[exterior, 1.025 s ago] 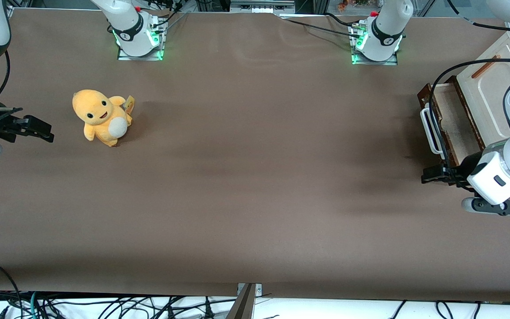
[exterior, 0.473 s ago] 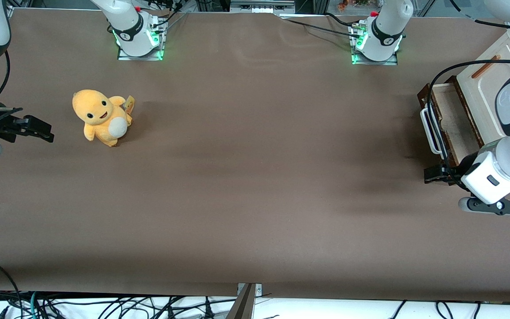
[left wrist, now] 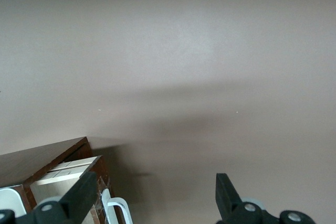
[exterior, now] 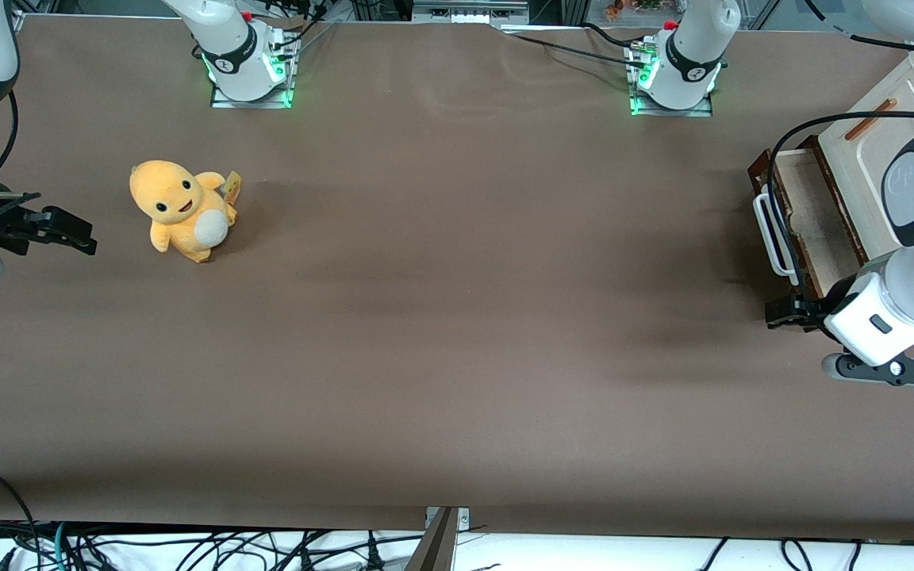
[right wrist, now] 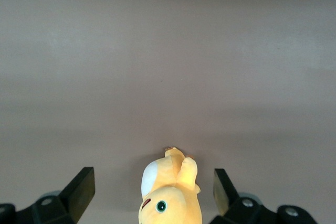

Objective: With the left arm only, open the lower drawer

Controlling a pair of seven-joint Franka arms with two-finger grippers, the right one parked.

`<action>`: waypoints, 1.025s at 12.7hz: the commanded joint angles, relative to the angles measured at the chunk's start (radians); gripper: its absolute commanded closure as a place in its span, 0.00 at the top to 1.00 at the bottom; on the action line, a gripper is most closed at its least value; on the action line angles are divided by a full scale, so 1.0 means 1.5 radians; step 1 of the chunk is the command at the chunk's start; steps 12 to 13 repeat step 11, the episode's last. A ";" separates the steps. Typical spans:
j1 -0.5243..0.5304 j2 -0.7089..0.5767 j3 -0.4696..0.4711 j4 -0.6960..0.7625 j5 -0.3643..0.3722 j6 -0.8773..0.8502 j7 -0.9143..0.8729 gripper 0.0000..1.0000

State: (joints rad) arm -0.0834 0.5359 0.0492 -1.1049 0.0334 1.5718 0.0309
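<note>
The lower drawer (exterior: 810, 218) stands pulled out of its cabinet, its dark brown front, pale beige inside and white loop handle (exterior: 770, 234) all showing. My left arm (exterior: 913, 262) hangs above the table beside the cabinet. Its black gripper (exterior: 784, 311) is nearer to the front camera than the handle and apart from it. In the left wrist view the gripper (left wrist: 156, 192) is open, its fingers (left wrist: 84, 190) spread wide with the drawer's handle and bare table between them. The drawer's handle (left wrist: 113, 208) sits close to one finger without touching it.
The cabinet's cream panel (exterior: 873, 151) with a small orange-brown handle (exterior: 869, 119) lies above the drawer. A yellow plush toy (exterior: 181, 210) sits toward the parked arm's end of the table. A black cable (exterior: 778, 190) loops over the drawer.
The left arm's wrist has drifted slightly toward the parked arm's end of the table. The drawer has stayed where it was, pulled out.
</note>
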 commanded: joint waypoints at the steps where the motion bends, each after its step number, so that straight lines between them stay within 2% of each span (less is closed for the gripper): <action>1: 0.000 -0.008 0.002 -0.001 -0.012 0.003 0.020 1.00; 3: 0.003 -0.008 0.004 -0.002 -0.039 0.003 0.022 1.00; 13: 0.000 -0.009 0.002 -0.003 -0.038 0.003 0.021 1.00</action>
